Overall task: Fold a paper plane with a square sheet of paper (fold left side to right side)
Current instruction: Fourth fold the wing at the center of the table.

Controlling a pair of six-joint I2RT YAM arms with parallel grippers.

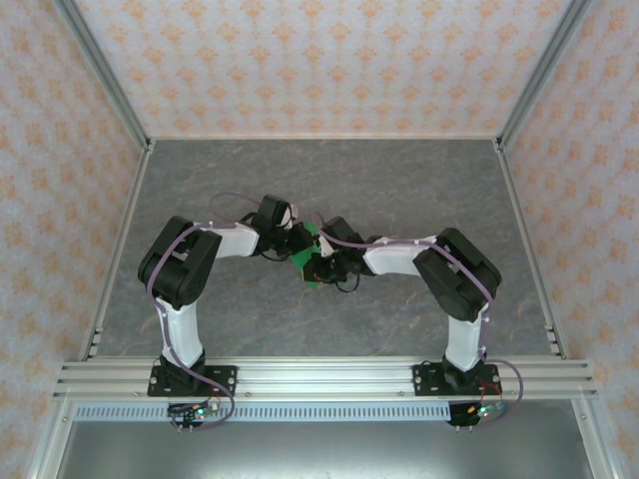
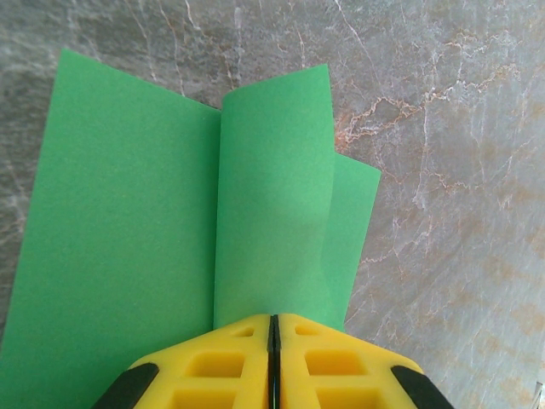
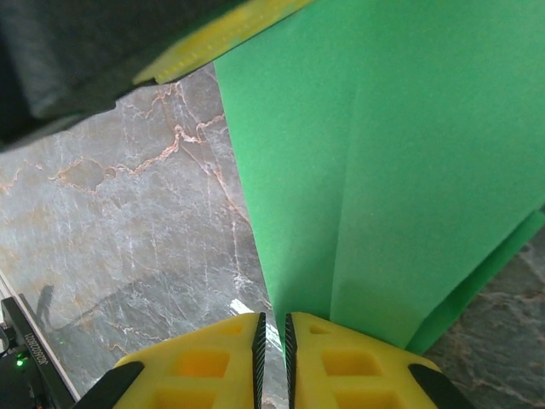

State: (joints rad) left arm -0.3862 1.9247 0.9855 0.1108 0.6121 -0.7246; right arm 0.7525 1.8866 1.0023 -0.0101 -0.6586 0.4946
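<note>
The square sheet of paper (image 1: pixel 310 265) is bright green and partly folded, between both arms over the middle of the table. In the left wrist view a narrow flap (image 2: pixel 272 196) stands up from the flat part (image 2: pixel 119 239) and runs into my left gripper (image 2: pixel 273 319), whose yellow fingers are shut on it. In the right wrist view the sheet (image 3: pixel 400 162) slopes upward, and its edge enters the narrow slit of my right gripper (image 3: pixel 272 317), which is still a little open. My left gripper (image 1: pixel 298 239) and right gripper (image 1: pixel 321 264) nearly touch. The left gripper's yellow finger (image 3: pixel 217 43) shows above the sheet.
The grey marbled table (image 1: pixel 399 190) is walled by patterned panels at the back and sides. An aluminium rail (image 1: pixel 319 377) carrying both arm bases runs along the near edge. A black box with a green light (image 3: pixel 25 358) sits at the table's edge.
</note>
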